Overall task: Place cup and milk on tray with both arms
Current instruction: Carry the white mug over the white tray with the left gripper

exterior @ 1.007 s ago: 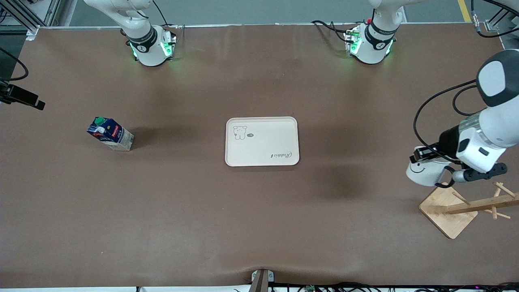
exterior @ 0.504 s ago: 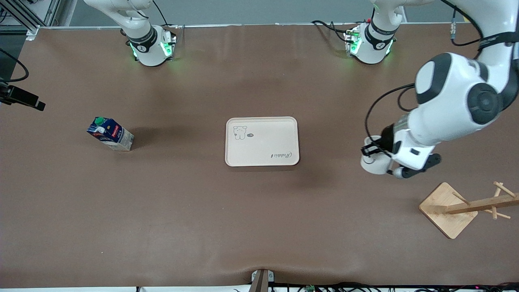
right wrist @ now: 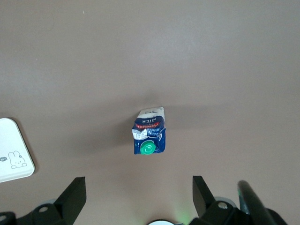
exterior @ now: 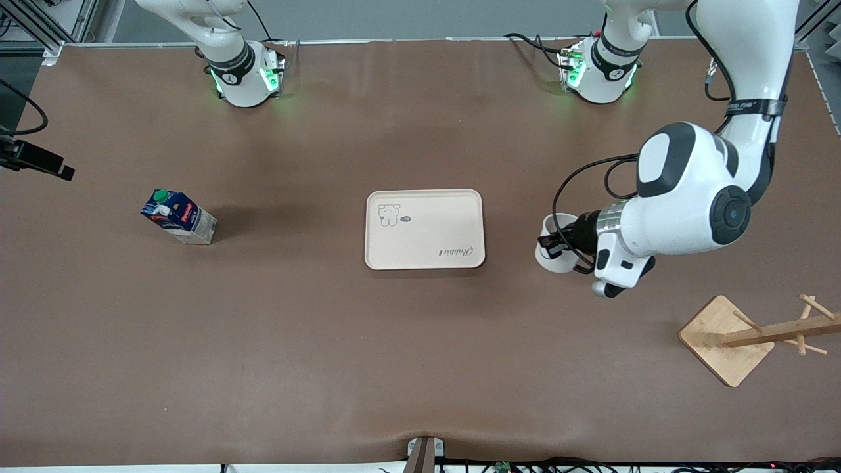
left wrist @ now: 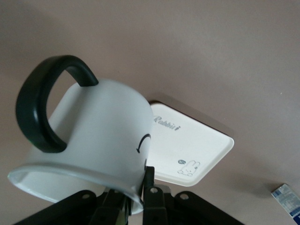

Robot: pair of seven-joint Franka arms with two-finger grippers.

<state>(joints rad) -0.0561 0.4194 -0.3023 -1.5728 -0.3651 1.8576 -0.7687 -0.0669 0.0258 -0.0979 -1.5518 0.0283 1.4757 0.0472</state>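
The cursive word "Rabbit" is printed on the cream rectangular tray with rounded corners [exterior: 424, 229], near one corner. White lettering is carried on the red label of the small dark-blue milk carton [exterior: 179, 216], but it cannot be read.

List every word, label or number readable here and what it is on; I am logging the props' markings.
"Rabbit": cursive lettering on the cream rectangular tray, beside a small animal drawing.
Red label on the dark-blue milk carton with green cap: too small to read.
White mug with black handle, held in the left gripper: a drawn face, no words.
Nothing else legible.
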